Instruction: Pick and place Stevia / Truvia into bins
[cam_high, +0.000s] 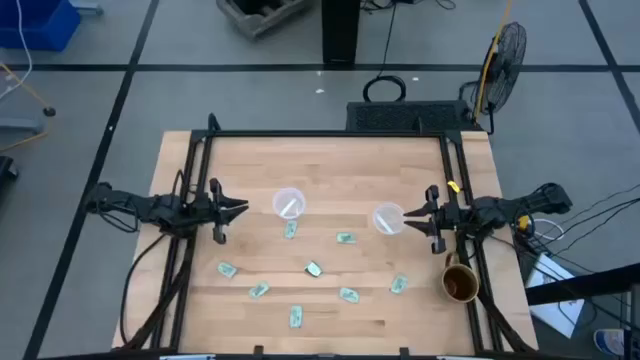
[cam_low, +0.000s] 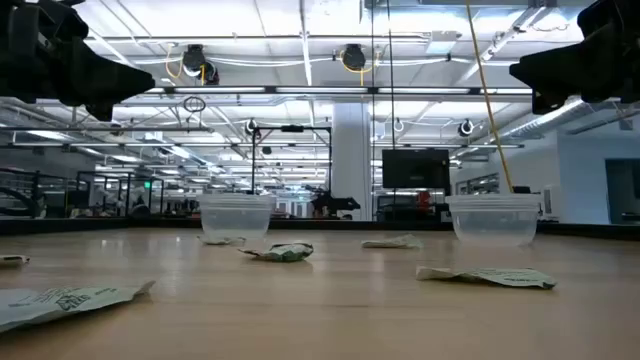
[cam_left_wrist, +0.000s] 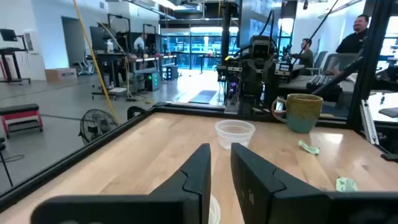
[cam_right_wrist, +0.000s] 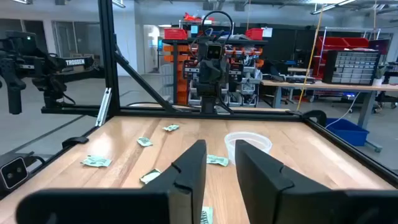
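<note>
High view, packets (cam_high: 314, 268) scattered, bins (cam_high: 289, 203) upright

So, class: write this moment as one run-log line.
left gripper: beside left cup, open, empty | right gripper: beside right cup, open, empty | packets: scattered on table

The light wooden butcher-block table (cam_high: 330, 165) with a black metal frame carries two small round clear plastic cups: one (cam_high: 289, 203) left of the middle, one (cam_high: 388, 218) toward the right. A brown-gold ceramic mug (cam_high: 460, 283) stands near the right edge. Eight small pale green paper packets lie flat and scattered in front of the cups, for example one (cam_high: 314, 269) in the middle and one (cam_high: 296, 317) nearest the front edge.
</note>
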